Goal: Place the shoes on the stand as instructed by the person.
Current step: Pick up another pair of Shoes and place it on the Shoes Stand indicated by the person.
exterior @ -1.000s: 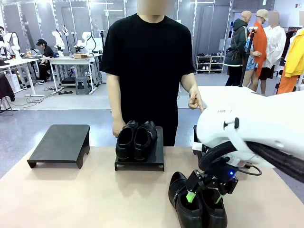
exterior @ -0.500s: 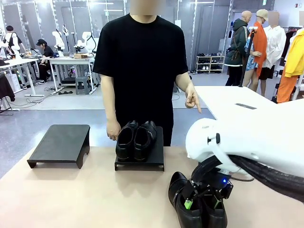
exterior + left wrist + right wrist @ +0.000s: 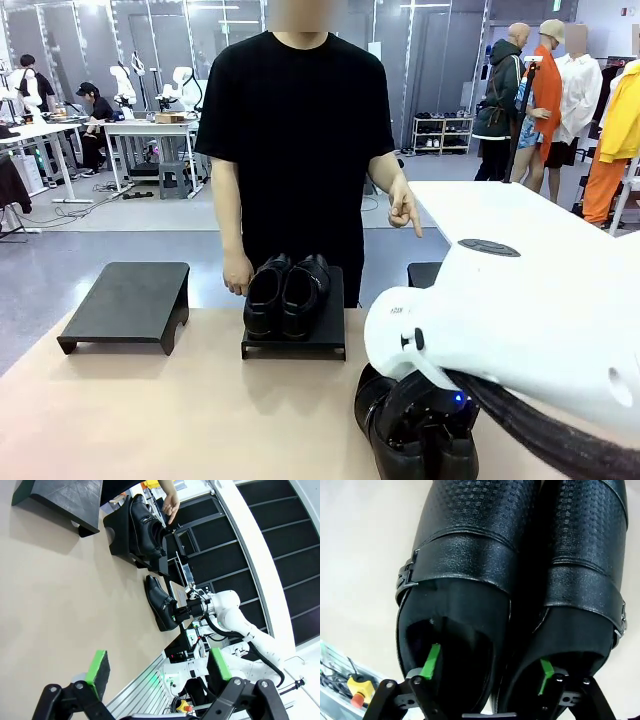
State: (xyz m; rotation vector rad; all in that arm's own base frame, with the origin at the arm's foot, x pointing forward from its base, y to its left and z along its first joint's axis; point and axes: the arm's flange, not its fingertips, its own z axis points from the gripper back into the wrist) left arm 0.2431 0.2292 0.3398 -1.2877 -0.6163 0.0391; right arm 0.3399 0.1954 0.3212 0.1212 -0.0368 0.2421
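Observation:
One pair of glossy black shoes (image 3: 288,292) stands on the middle black stand (image 3: 295,345). A second pair (image 3: 380,425) sits on the table at the near right. My right gripper (image 3: 425,432) has come down onto this pair. In the right wrist view the gripper (image 3: 487,667) is closing, one green-padded finger (image 3: 431,662) inside each shoe (image 3: 465,545), with the shoes' inner walls between the fingers. The left gripper (image 3: 157,667) hangs open above bare table, holding nothing. The person (image 3: 295,140) stands behind the table, one hand (image 3: 403,210) pointing down to the right.
An empty black stand (image 3: 128,300) sits at the far left of the table. Part of another dark stand (image 3: 425,272) shows at the far right behind my right arm (image 3: 520,330), which covers the near right corner. Bare tabletop (image 3: 150,420) lies at the near left.
My right arm has dropped lower, pushing its fingers down into the near pair of shoes. The person's pointing hand is at about the same height. The left arm has not moved.

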